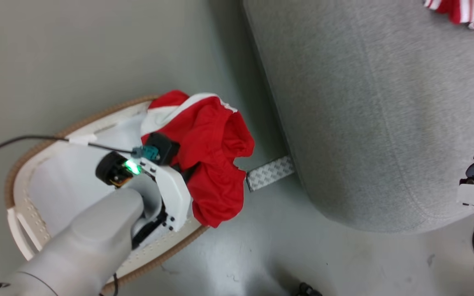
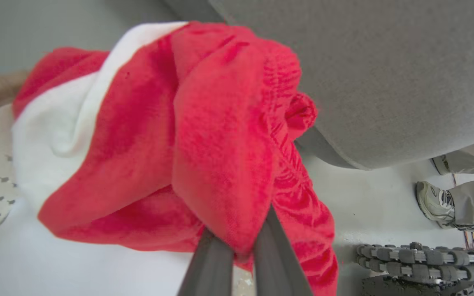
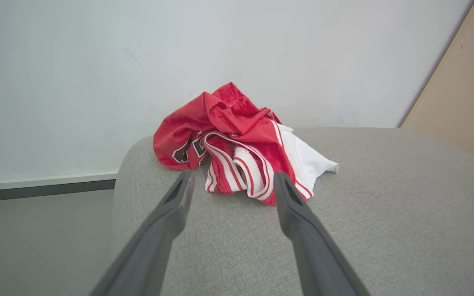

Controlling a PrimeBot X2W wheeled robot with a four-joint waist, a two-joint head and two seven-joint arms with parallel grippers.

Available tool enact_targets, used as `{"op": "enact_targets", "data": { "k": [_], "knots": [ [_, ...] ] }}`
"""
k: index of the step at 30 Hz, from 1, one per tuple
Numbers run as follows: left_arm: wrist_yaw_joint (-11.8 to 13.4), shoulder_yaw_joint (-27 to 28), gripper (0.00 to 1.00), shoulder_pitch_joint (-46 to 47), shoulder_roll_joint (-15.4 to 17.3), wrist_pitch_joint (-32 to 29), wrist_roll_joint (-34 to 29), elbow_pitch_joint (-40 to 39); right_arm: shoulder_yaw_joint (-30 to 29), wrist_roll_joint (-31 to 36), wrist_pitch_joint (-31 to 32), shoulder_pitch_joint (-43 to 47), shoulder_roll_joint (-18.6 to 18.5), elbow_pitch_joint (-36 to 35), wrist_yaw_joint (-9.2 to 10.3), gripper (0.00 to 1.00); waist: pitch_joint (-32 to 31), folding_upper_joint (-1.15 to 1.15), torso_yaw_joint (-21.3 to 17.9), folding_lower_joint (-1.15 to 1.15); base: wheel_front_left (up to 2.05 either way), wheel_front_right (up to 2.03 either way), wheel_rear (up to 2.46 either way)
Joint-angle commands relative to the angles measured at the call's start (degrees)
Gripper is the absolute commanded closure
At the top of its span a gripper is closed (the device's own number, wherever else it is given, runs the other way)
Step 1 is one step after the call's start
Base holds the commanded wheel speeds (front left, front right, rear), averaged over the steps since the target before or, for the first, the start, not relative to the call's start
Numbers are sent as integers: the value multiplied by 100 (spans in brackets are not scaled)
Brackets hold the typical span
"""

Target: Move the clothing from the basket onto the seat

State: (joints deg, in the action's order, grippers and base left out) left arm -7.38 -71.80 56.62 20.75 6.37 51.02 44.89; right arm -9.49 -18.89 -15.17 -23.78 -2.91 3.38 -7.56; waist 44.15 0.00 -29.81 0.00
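- The left tool (image 2: 241, 230) is pressed together on a thick fold of the red garment (image 1: 212, 164), with cloth bunched between its two dark fingers.
- That garment, red with a white panel, sits bunched over the basket (image 1: 27, 222) on the side facing the seat (image 1: 364, 123). Part of it spills across the brown rim. It is near the seat but not on it.
- The jersey (image 3: 237, 144), striped and lettered, already lies crumpled on top of the seat.
- The right tool (image 3: 233, 177) is spread and holds nothing. It hovers over the cushion, pointing at the jersey without touching it.
- The knit looks light, limp and soft. It will probably sag and trail below the pinch rather than keep any shape.
- A gathered fold or the elastic-looking ruched band seems the best place to hold it, since several layers fill the tool. A single thin layer could slide out.
- The cloth appears neither slippery nor fragile, so a firm squeeze should do no harm.
- The likely trouble is the hanging tail catching on the rim or the perforated wall and dragging the light basket along. A high lift before crossing to the seat's rounded edge would avoid that.
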Motion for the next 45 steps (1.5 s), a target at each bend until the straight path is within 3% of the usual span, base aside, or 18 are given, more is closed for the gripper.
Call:
{"op": "enact_targets", "data": {
  "k": [1, 12, 25, 31, 45],
  "knots": [
    [-14, -28, 100, -109, -78, 185, -9, -31, -81, 133, 4, -53, 2, 16, 15, 0, -368, 0, 65, 0, 0, 0, 0],
    [-14, -29, 100, -412, -653, 864, -112, -529, -313, 611, 5, 447, -308, 132, 15, 0, -2083, 0, 888, 0, 0, 0, 0],
    [201, 881, 100, -590, -877, 881, -674, -1710, 192, 555, 5, 1191, -576, 323, 15, 0, -3816, 0, 1738, 0, 0, 0, 0],
    [423, 1106, 100, -401, -937, 879, -809, -1917, 608, 375, 5, 1444, -592, 458, 15, 0, -4215, 0, 2027, 0, 0, 0, 0],
    [545, 1216, 100, -240, -838, 805, -726, -2091, 1171, 208, 4, 1623, -501, 447, 15, 0, -4445, 0, 2220, 0, 0, 0, 0]
  ]
}}
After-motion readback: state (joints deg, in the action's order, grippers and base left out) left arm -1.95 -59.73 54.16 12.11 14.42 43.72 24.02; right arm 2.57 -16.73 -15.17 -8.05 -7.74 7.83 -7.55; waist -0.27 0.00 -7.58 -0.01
